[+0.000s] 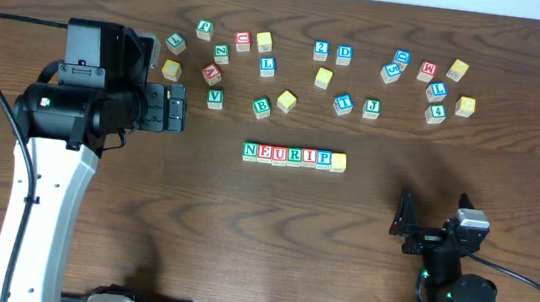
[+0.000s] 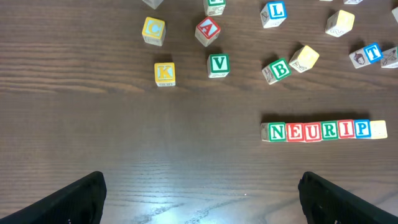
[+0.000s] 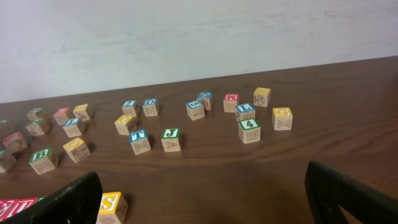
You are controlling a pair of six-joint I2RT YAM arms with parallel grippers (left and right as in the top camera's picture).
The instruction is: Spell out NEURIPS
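A row of letter blocks (image 1: 288, 155) reads N E U R I P in the middle of the table, with a yellow S block (image 1: 338, 161) touching its right end. The row also shows in the left wrist view (image 2: 320, 130), with the S block's pale side (image 2: 379, 129) at its end. The S block shows lower left in the right wrist view (image 3: 111, 207). My left gripper (image 1: 176, 108) is open and empty, left of the row and above the table (image 2: 202, 199). My right gripper (image 1: 405, 226) is open and empty, front right of the row (image 3: 205, 199).
Several loose letter blocks lie scattered across the back of the table, from a yellow one (image 1: 171, 68) at the left to another (image 1: 466, 106) at the right. K (image 2: 165, 73) and V (image 2: 218, 65) lie nearest the left gripper.
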